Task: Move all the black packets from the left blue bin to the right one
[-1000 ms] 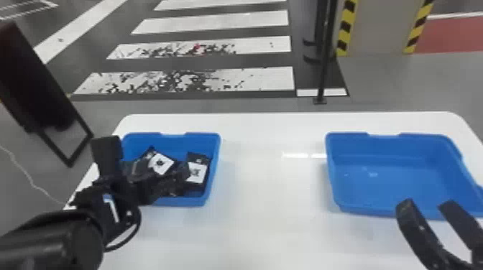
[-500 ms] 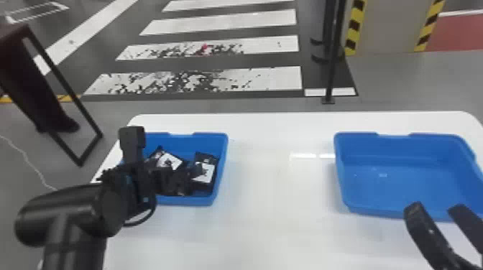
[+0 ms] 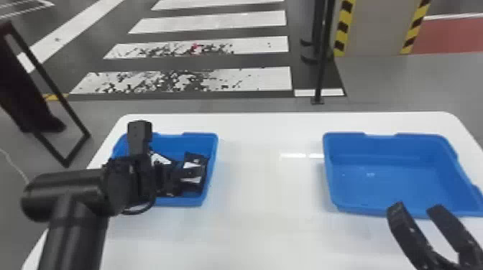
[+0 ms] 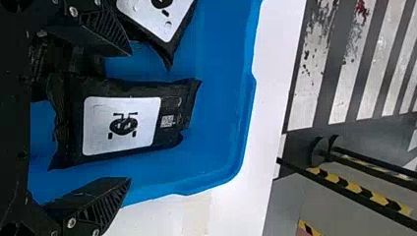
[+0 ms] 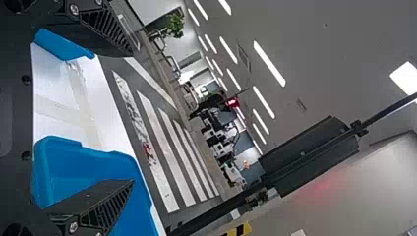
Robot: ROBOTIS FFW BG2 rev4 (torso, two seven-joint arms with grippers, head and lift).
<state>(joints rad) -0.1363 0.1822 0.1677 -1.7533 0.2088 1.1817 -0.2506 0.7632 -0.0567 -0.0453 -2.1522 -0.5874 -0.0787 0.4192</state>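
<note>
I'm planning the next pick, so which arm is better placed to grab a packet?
Left, I'd say: the left gripper is at the left bin, its open fingers on either side of a packet; the right gripper is by the right bin.

left bin (image 3: 172, 144), right bin (image 3: 388, 179) well apart on table (image 3: 269, 222); packets (image 4: 123, 125) in left bin; crosswalk (image 3: 215, 16) behind table.

White round-cornered table (image 3: 266, 229), left blue bin (image 3: 212, 154) on it, right blue bin (image 3: 391, 179) well apart

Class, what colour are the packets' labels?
White with black marks; the labels show best in the left wrist view.
</note>
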